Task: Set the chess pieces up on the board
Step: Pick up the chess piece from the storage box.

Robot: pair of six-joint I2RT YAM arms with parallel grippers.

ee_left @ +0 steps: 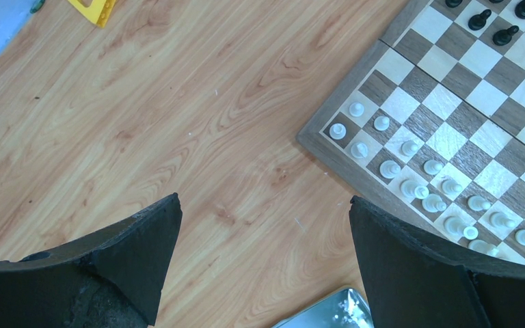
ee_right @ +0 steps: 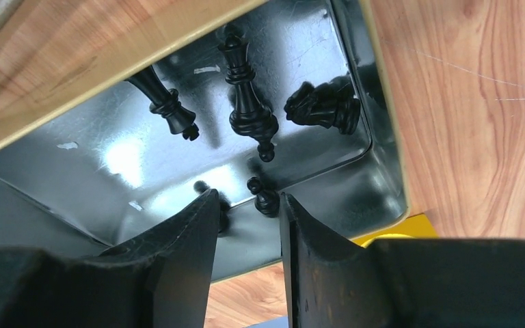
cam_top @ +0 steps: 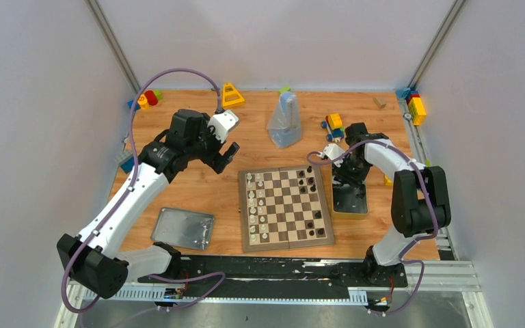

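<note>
The right jaws are down inside the silver tin [ee_right: 109, 157], which sits on the worktop [ee_left: 178, 102] just right of the board [cam_top: 287, 205]. They stand narrow with nothing clearly between them. A small black pawn [ee_right: 266, 199] lies just past the tips, close to the tin's wall.

That is the likely trouble. A round little pawn against a shiny wall could roll or squirt aside as the jaws close. A fingertip could also catch the wall and shove the tin against the board, toppling pieces already standing there. The left jaws hang wide apart and empty over bare worktop, just far-left of the board.

Counted: one board, one tin, and one lid [cam_top: 183, 227] near-left of the board. Four black pieces show in the tin — the pawn, a knight [ee_right: 325, 106], a tall crowned piece [ee_right: 248, 102] and a slimmer one [ee_right: 167, 106]. A dark blob by one fingertip [ee_right: 191, 225] may be a fifth or a reflection. On the board, about fifteen white pieces [ee_left: 410, 188] fill the two left files. The black pieces [cam_top: 311, 183] on the right side number roughly ten — too small to be sure.
</note>
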